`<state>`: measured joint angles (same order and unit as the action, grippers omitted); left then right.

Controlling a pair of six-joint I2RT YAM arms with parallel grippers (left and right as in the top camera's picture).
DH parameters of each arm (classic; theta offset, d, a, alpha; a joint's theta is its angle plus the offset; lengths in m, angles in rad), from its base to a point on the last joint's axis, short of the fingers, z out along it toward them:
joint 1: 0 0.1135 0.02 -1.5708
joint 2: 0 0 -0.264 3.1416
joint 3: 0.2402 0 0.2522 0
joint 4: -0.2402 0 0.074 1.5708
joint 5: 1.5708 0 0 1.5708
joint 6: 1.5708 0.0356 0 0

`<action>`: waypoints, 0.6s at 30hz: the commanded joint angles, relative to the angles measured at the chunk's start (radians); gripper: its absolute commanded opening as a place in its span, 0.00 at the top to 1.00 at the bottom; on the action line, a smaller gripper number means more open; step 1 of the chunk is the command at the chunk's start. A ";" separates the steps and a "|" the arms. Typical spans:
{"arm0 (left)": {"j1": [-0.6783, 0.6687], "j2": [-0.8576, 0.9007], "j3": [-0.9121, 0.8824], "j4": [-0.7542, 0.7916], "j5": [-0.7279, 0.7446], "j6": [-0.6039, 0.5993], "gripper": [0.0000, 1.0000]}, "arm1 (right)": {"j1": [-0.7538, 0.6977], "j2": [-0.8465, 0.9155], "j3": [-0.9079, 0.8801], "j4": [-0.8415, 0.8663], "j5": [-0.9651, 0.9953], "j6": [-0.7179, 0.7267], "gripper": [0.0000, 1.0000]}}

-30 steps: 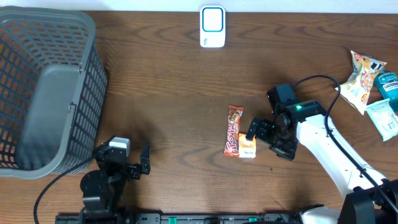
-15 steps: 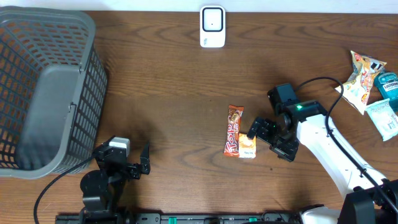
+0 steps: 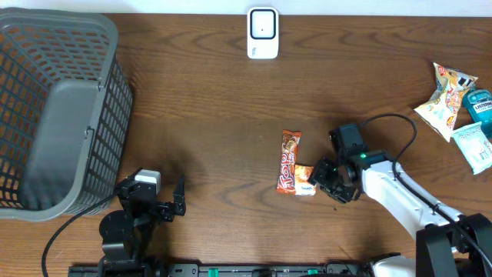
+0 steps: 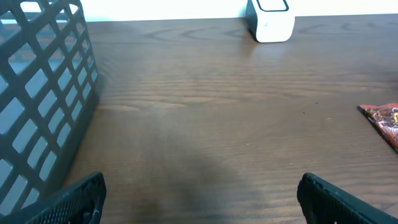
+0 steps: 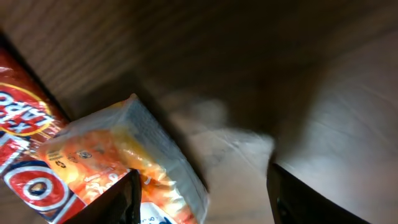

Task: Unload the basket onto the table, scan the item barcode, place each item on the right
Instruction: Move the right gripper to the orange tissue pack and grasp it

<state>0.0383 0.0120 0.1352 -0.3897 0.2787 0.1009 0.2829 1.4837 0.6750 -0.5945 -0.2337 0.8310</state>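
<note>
against a second ago, finds the right gripper [image 3: 318, 177] lower but hardly moved sideways, come down beside the orange packet [image 3: 305, 181], right up against its right-hand end. finds the jaws narrower as well, pulled in from wide yet plainly not clamped. holds nothing so far.

reads as the start of the pick-up, so likely early in the task: no lift yet, no barcode offered to the scanner [image 3: 263, 32], well apart at the far edge of the table [image 3: 192, 100]. leaves the packet where it lay, flat on the wood, touching or nearly touching the red candy bar [image 3: 289, 160] on its left. shows no barcode clearly in any view.

in the right wrist view, places the packet low and to the left of the gap, lying skewed, with one finger [image 5: 121, 199] at or against its edge and the other finger [image 5: 311, 193] well clear, bare wood between. puts only part of the packet inside the jaws, then, and off centre. suggests a closing pinch on a corner rather than the body, or a shove into the candy bar; calls for a little more reach before closing.

finds the left gripper [image 3: 169, 204] unmoved, wide open and empty, near the basket [image 3: 54, 46].
</note>
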 commanded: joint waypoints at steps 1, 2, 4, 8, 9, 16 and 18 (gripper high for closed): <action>0.002 -0.002 -0.015 -0.019 -0.003 -0.009 0.02 | 0.007 0.000 -0.030 0.039 -0.049 -0.042 0.39; 0.002 -0.002 -0.015 -0.019 -0.003 -0.009 0.02 | 0.007 0.000 -0.030 0.043 -0.050 -0.048 0.38; 0.002 -0.002 -0.015 -0.019 -0.003 -0.009 0.02 | 0.007 0.000 -0.030 0.058 -0.062 -0.064 0.37; 0.002 -0.002 -0.015 -0.019 -0.003 -0.009 0.02 | 0.007 0.000 -0.030 0.087 -0.108 -0.071 0.41; 0.002 -0.002 -0.015 -0.019 -0.003 -0.009 0.02 | 0.007 0.000 -0.029 0.086 -0.118 -0.083 0.52; 0.002 -0.002 -0.015 -0.019 -0.003 -0.009 0.02 | 0.006 -0.005 -0.015 0.094 -0.192 -0.114 0.40; 0.002 -0.002 -0.015 -0.019 -0.003 -0.009 0.02 | 0.007 -0.005 -0.017 0.090 -0.186 -0.114 0.35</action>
<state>0.0383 0.0120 0.1352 -0.3897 0.2783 0.1009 0.2829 1.4799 0.6586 -0.5037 -0.3920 0.7326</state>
